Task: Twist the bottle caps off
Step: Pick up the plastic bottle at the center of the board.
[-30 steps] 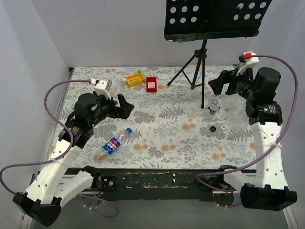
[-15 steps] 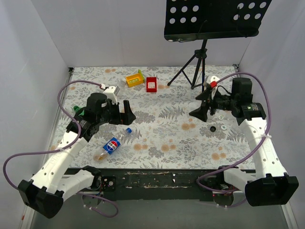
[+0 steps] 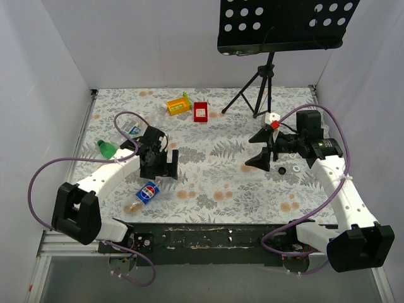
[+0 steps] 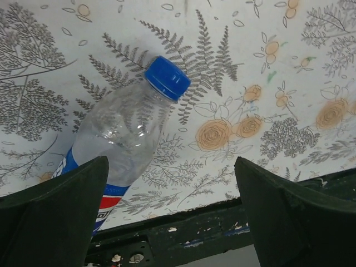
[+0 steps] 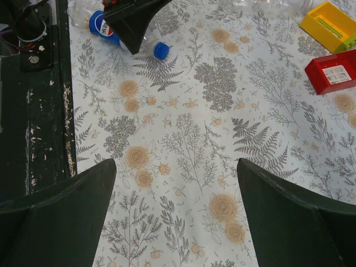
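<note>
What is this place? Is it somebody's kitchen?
Not a kitchen; most likely a robot test booth. The left arm and right arm are fixed at the near edge of a flowery table, plain white walls box it in, and a tripod stand sits at the back.
</note>
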You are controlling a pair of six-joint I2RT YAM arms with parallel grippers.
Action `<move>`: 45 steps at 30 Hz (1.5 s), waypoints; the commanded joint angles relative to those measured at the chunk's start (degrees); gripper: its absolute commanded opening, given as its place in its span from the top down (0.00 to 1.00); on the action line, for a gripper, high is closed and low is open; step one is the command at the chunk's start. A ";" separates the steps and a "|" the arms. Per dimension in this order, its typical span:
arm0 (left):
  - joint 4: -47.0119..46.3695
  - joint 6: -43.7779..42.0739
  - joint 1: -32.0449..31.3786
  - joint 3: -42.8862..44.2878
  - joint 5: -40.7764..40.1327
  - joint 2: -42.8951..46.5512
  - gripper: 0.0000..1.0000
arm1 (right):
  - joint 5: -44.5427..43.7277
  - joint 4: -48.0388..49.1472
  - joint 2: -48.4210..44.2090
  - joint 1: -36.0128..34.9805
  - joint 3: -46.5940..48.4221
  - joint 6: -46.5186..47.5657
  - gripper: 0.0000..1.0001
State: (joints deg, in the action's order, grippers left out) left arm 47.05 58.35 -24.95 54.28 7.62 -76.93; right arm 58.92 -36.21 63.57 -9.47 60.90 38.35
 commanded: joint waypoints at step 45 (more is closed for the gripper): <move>11.67 7.05 -14.43 5.04 -15.26 -19.93 0.37 | 5.33 4.04 -5.30 -0.19 -6.41 2.08 0.02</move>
State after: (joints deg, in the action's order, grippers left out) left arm 60.80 66.08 -38.89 57.43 -6.22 -97.21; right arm 63.02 -32.99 59.33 -9.52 55.07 39.75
